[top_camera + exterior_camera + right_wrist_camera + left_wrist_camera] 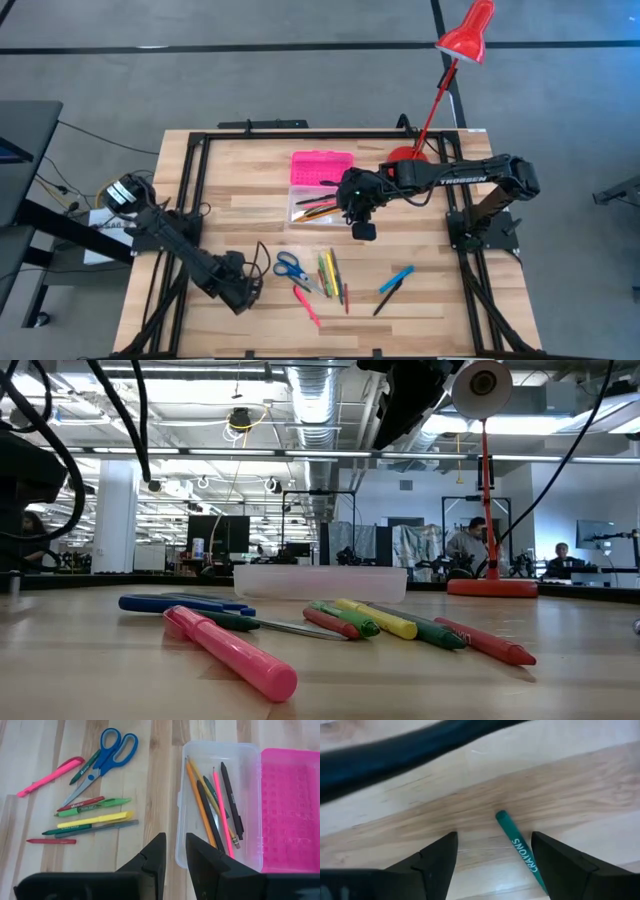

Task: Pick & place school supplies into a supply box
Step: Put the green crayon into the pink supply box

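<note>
A green crayon (520,851) printed "CRAYONS" lies on the worktop (560,780) between the left gripper's (492,857) wide-apart fingers; right gripper (175,851) fingers narrow, empty.

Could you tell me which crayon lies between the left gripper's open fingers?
The green crayon marked CRAYONS, alone on bare wood between the left gripper's fingers.
</note>
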Motion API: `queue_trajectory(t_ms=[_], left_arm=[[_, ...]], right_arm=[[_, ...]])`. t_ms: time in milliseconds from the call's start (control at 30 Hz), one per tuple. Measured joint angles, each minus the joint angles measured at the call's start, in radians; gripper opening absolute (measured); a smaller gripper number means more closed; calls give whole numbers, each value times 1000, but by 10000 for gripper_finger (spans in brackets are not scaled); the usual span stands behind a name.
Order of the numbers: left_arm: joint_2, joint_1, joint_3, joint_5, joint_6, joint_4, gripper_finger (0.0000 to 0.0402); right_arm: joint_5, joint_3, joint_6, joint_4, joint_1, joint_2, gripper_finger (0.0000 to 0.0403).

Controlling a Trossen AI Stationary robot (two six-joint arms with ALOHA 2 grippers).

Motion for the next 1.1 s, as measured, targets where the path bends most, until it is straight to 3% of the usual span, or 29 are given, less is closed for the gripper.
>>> queue_trajectory(t_ms=[333, 600, 1100], left_arm=[[6, 2, 29, 23, -51, -7, 250], [8, 1, 59, 2, -76, 140, 250], [54, 2, 61, 48, -73, 35, 249]], right_arm=[[0, 0, -1, -3, -2, 0, 67], [0, 0, -18, -3, -2, 0, 67], [0, 0, -26, -7, -2, 0, 67]])
